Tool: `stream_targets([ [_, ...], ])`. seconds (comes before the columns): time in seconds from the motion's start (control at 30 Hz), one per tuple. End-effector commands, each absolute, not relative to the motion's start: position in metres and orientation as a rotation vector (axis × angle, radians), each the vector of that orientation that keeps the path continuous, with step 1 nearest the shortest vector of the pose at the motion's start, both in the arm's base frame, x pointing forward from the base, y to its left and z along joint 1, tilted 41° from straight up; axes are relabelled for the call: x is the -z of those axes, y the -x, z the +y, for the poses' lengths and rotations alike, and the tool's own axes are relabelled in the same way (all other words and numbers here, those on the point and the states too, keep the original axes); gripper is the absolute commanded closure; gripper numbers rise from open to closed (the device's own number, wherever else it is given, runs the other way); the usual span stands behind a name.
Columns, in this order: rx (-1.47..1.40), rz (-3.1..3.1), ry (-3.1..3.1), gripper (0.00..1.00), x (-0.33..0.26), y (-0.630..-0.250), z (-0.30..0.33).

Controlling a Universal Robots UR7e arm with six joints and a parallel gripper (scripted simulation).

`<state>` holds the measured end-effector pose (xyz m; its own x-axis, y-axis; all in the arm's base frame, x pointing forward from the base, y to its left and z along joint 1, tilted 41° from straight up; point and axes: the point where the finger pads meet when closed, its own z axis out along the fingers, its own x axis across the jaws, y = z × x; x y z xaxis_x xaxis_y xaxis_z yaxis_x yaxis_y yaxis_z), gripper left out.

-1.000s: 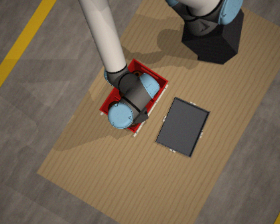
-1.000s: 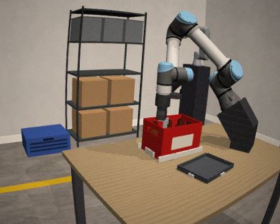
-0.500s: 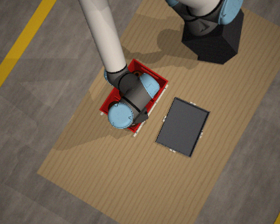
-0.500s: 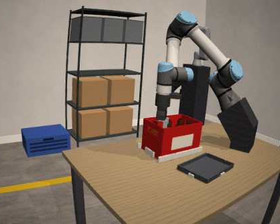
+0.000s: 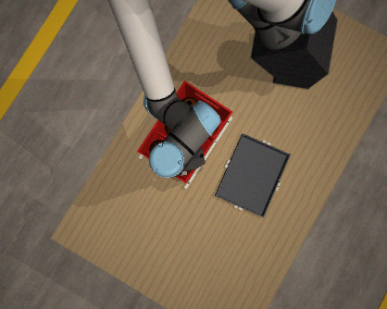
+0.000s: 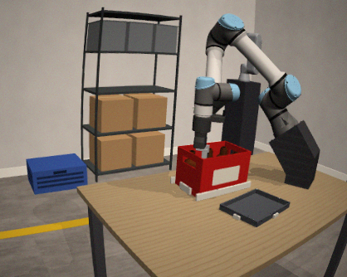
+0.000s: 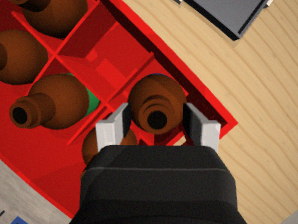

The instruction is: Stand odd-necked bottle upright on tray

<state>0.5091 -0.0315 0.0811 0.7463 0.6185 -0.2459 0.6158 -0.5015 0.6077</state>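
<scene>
The red crate (image 5: 146, 147) (image 6: 188, 178) (image 7: 210, 102) holds brown bottles standing in its compartments. My gripper (image 7: 156, 113) (image 6: 203, 151) is open inside the crate's corner, its fingers on either side of the neck of the corner bottle (image 7: 157, 90), with a gap on each side. Left of it in the wrist view are a bottle with a green label (image 7: 60, 100), another bottle (image 7: 22, 55) and a bottle at the top (image 7: 57, 17). A further bottle (image 7: 92, 145) is mostly hidden by my gripper. The dark grey tray (image 5: 252, 176) (image 6: 255, 205) (image 7: 222, 17) is empty.
White strips (image 5: 210, 153) (image 6: 222, 191) lie along the crate's foot. Small white blocks (image 5: 278, 185) (image 6: 237, 216) stand at the tray's edges. Crate walls and red dividers (image 7: 80, 75) surround the fingers. The robot's black base (image 5: 295, 65) (image 6: 298, 159) stands on the wooden table (image 5: 173, 241) (image 6: 155, 207).
</scene>
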Motion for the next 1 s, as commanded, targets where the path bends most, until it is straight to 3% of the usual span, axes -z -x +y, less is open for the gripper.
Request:
stream_targets([
  [0.0,-0.007,0.922,-2.244,0.0,-0.0816,-0.5093,-0.0312],
  [0.97,-0.007,0.922,-2.244,0.0,-0.0879,-0.5072,-0.0261],
])
